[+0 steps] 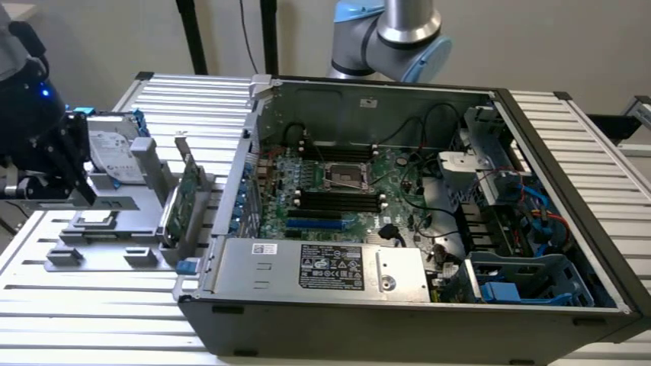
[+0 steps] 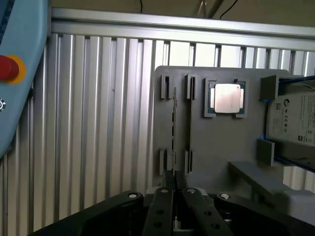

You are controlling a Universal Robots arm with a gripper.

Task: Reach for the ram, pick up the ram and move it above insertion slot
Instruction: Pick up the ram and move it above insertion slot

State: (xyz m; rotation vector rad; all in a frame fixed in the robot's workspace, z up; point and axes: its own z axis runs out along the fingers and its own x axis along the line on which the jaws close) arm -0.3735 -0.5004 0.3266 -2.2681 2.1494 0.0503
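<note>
One ribbed metal table (image 2: pixel 98 123), ram (image 2: pixel 173 118) held above grey holder (image 2: pixel 221 142), pale wall (image 1: pixel 102 38)

I see the computer case (image 1: pixel 407 328) lying open on the bench (image 1: pixel 91 313), toward the exterior view's right. Inside it, the motherboard (image 1: pixel 336 191) lies behind the power supply (image 1: pixel 320 268). Just beside the case, on the exterior view's left, the fixture plate (image 1: pixel 112 238) carries the hard drive (image 1: pixel 110 152) and the upright expansion card (image 1: pixel 183 202). On the plate, the processor (image 2: pixel 227 97) lies between the hard drive and the ram's slots. My tool (image 2: pixel 173 216) holds the ram above the plate.
</note>
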